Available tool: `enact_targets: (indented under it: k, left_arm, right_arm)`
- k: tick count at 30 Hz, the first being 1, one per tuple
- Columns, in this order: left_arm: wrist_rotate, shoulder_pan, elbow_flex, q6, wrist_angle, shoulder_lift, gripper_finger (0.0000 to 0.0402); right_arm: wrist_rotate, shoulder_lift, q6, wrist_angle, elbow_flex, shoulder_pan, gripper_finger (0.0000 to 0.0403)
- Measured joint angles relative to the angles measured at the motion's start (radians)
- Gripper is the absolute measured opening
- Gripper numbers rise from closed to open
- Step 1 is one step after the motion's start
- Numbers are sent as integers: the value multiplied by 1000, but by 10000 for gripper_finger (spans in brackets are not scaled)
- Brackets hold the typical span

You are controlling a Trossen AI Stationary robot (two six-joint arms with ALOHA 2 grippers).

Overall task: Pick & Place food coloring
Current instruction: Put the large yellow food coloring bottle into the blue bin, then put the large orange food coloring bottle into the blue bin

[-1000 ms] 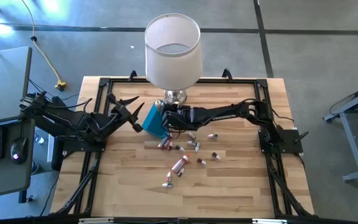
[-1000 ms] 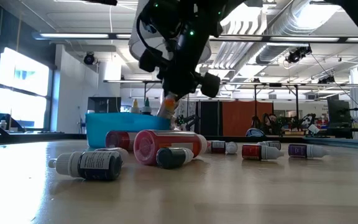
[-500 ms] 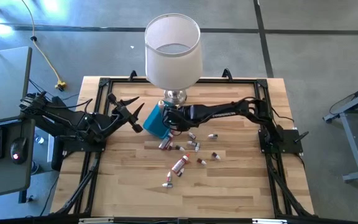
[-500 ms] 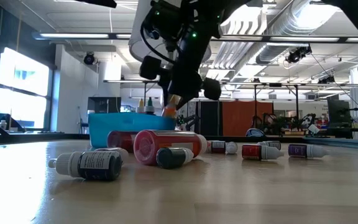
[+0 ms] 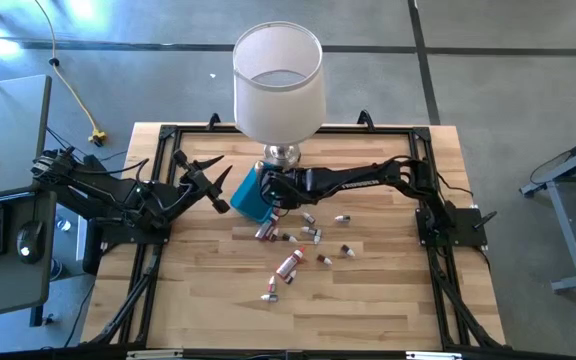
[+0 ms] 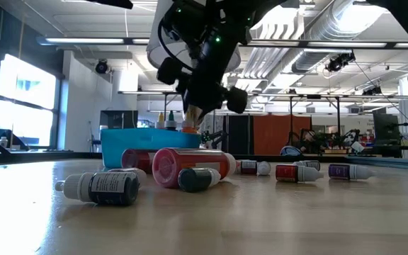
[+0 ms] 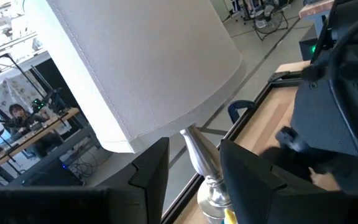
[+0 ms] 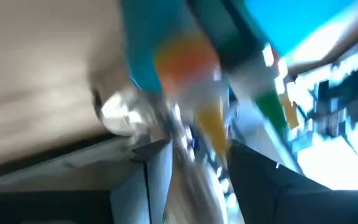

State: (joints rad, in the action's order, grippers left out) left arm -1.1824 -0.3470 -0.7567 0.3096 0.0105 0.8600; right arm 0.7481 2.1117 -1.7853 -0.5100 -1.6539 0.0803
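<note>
i count two arms (image 5: pixel 118 195), one blue tray (image 5: pixel 249 196), one white-shaded lamp (image 5: pixel 278 78), roughly ten loose food coloring bottles (image 5: pixel 289 265) on the table (image 5: pixel 388 290); tray contents uncountable.

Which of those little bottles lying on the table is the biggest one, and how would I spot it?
Start at the tall white lamp at the back of the wooden table, then look toward the front, past the blue tray and the cluster of small bottles. The biggest bottle lies on its side there: red with a white label, longer than its neighbours.
</note>
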Motion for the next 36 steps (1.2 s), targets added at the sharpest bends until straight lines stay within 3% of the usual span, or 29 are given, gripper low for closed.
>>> enact_targets:
  k: [4, 9, 12, 16, 18, 20, 25, 30, 36]
  left_arm:
    - [0, 0, 0, 0, 0, 0, 140]
    - [0, 0, 0, -5, 0, 0, 140]
    - [2, 0, 0, -26, 4, 0, 140]
    - [45, 0, 0, -82, 52, 0, 140]
    - [95, 0, 0, -132, 88, 0, 140]
    - [177, 0, 0, -217, 131, 0, 140]
    - [427, 0, 0, -452, 223, 0, 140]
    - [598, 0, 0, -654, 360, 12, 140]
    - [610, 0, 2, -809, 499, 23, 140]
  right_arm:
    - [143, -4, 56, 89, 0, -8, 146]
    - [260, -35, 110, 78, 0, -37, 144]
    - [318, -78, 261, 21, 0, -53, 143]
    - [331, -169, 637, -209, 0, -80, 142]
    - [212, -225, 895, -365, 0, -99, 142]
    - [17, -271, 1133, -465, 0, -114, 142]
    - [-487, -318, 1526, -475, -1, -139, 142]
    - [-708, -292, 1508, -380, 31, -205, 142]
    - [-748, -288, 1343, -174, 216, -298, 143]
